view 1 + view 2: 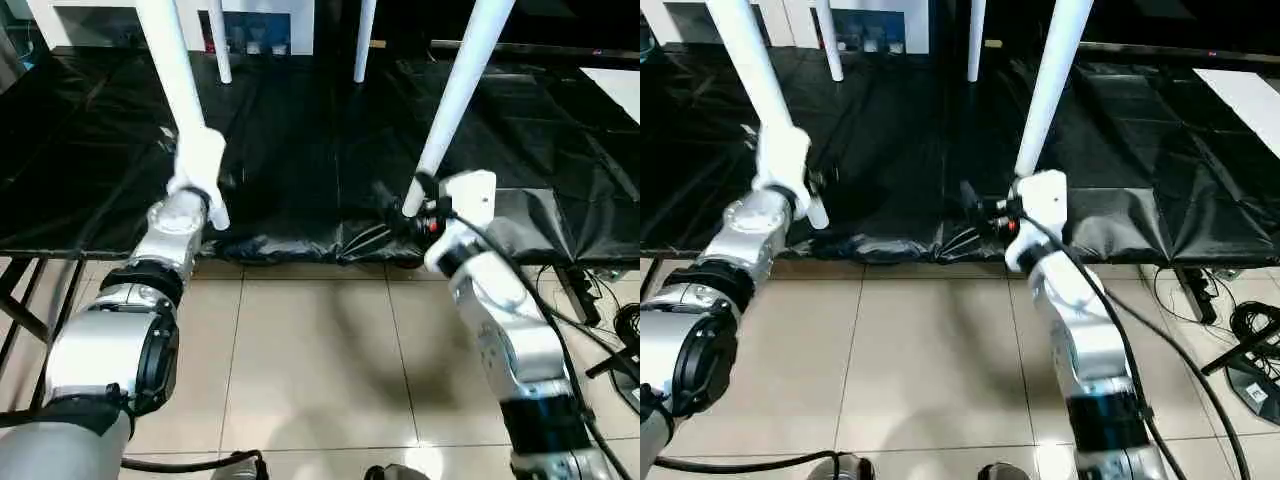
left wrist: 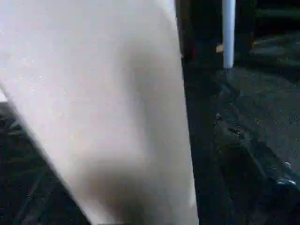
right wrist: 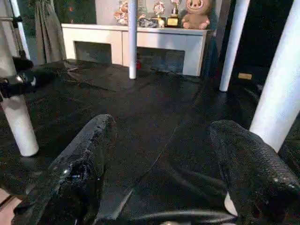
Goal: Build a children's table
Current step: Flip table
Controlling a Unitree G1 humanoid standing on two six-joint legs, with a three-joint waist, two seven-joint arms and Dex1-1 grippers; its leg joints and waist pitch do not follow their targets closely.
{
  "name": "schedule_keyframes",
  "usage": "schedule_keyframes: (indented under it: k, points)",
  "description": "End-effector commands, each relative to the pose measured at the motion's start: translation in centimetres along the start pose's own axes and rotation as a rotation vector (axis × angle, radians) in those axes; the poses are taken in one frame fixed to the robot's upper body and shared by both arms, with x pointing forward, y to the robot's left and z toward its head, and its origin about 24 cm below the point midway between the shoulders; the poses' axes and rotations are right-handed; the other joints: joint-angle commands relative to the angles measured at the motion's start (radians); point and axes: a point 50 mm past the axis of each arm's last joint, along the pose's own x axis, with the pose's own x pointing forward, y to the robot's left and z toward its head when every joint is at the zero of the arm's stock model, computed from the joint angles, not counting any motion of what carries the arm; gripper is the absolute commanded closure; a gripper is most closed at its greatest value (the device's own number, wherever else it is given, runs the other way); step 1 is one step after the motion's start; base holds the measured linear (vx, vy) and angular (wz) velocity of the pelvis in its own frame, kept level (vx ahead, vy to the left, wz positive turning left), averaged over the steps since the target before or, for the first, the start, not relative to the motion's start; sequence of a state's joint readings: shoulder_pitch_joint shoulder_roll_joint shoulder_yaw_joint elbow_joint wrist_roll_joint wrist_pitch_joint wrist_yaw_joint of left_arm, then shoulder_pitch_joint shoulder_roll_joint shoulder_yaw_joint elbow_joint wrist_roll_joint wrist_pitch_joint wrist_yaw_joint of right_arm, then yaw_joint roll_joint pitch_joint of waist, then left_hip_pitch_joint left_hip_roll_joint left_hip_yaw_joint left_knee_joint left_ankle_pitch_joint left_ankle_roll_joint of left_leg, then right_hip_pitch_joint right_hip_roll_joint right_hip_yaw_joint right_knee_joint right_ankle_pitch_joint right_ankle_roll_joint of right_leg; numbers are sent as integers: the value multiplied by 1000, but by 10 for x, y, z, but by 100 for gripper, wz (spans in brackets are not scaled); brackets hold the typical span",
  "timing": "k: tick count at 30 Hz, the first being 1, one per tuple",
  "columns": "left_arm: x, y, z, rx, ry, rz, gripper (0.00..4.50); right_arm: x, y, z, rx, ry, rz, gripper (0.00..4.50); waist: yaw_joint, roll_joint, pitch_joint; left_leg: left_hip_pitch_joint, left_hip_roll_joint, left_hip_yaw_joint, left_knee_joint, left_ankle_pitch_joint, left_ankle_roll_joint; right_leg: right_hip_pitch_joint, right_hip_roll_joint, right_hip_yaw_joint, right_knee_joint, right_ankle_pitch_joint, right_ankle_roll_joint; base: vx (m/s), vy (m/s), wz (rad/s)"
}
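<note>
The children's table stands on its legs on a black mat; its tabletop is out of view above. My left gripper is right at the near left leg, low on the tube, and that leg looms close in the left wrist view. From the right wrist view the left gripper sits against that same leg. My right gripper is open with nothing between its fingers. It hovers just beside the foot of the near right leg. Two far legs stand behind.
The mat's front edge lies between my arms, with beige tiled floor in front of it. Cables and a stand lie on the floor at the right. A low white cabinet with toys stands beyond the table.
</note>
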State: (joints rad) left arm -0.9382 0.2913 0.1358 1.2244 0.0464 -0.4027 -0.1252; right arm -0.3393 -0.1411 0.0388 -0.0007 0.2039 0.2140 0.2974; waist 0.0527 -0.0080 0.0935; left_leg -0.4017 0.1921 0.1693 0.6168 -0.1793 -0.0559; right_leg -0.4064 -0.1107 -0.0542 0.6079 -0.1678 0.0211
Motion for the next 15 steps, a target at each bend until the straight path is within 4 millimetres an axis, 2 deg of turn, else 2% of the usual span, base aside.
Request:
schedule_keyframes:
  k: [1, 3, 5, 8, 9, 10, 12, 13, 14, 15]
  points:
    - [-7, -4, -8, -11, -16, -30, 100, -4, 4, -1, 15, 7, 21, 96, 1, 7, -97, 29, 24, -3, -86, -199, 22, 48, -26, 27, -52, -92, -246, 0, 0, 0]
    - [-12, -5, -13, -12, -12, -42, 100, -5, 5, -3, 21, 14, 25, 96, 3, 7, -96, 27, 25, -2, -88, -193, 26, 47, -26, 28, -52, -87, -249, 0, 0, 0]
    - [-25, -5, -26, -23, -14, -49, 100, -8, 8, -7, 37, 31, 31, 96, 4, 9, -98, 29, 27, -3, -88, -198, 24, 47, -28, 29, -51, -92, -247, 0, 0, 0]
    - [-44, 4, -36, -40, -47, -10, 100, -12, 10, -13, 43, 47, 39, 96, 6, 11, -100, 28, 31, -4, -92, -232, 10, 46, -29, 30, -52, -128, -239, 0, 0, 0]
    - [-50, 6, -37, -44, -62, -3, 100, -14, 10, -14, 48, 51, 40, 96, 5, 11, -99, 26, 33, -4, -93, -237, 8, 47, -30, 30, -52, -130, -237, 0, 0, 0]
    - [-54, 7, -38, -48, -71, 1, 100, -14, 11, -15, 51, 53, 40, 96, 4, 11, -99, 28, 32, -3, -94, -254, 2, 43, -28, 30, -53, -147, -231, 0, 0, 0]
    - [-63, 9, -38, -53, -90, 1, 100, -16, 11, -17, 60, 56, 42, 96, 5, 17, -95, 34, 31, -1, -96, -301, -17, 32, -25, 32, -62, -206, -211, 0, 0, 0]
    - [-68, 8, -37, -51, -111, -9, 100, -18, 11, -18, 62, 59, 44, 96, 7, 16, -95, 37, 34, -2, -97, -315, -22, 32, -27, 33, -62, -213, -210, 0, 0, 0]
    - [-78, 5, -37, -79, -116, -25, 100, -22, 12, -21, 63, 68, 47, 96, 7, 14, -92, 33, 34, -3, -100, -328, -28, 31, -26, 33, -64, -233, -199, 0, 0, 0]
    - [-78, 5, -37, -79, -116, -25, 100, -22, 12, -21, 63, 68, 47, 96, 9, 16, -90, 31, 38, -4, -103, -335, -34, 32, -28, 34, -64, -238, -194, 0, 0, 0]
